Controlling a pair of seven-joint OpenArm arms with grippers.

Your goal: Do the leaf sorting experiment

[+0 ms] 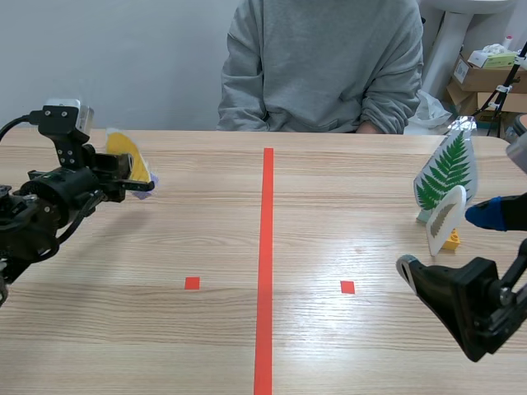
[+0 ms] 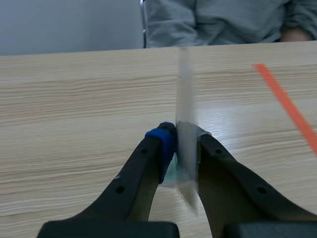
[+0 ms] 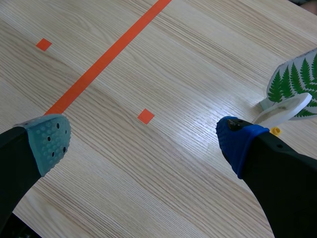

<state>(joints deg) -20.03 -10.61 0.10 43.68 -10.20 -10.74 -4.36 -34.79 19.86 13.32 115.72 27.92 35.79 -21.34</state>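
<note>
while the left tool [image 2: 182,143] pinches a yellow leaf card [image 1: 125,153], the right tool [image 3: 142,140] gapes empty.

Light wood-grain worktop [image 1: 165,239]. Orange-red tape line [image 1: 265,263] runs down the middle, with a small tape square [image 1: 192,283] left of it and a second tape square [image 1: 347,287] right of it. Far right: green fern leaf card [image 1: 447,171] stands upright on the worktop. Pale leaf card [image 1: 445,218] is just in front of it, tilted, on a yellow stand [image 1: 452,240]. Far left: yellow leaf card [image 1: 123,152], upright; can't tell if its base touches the worktop.
</note>
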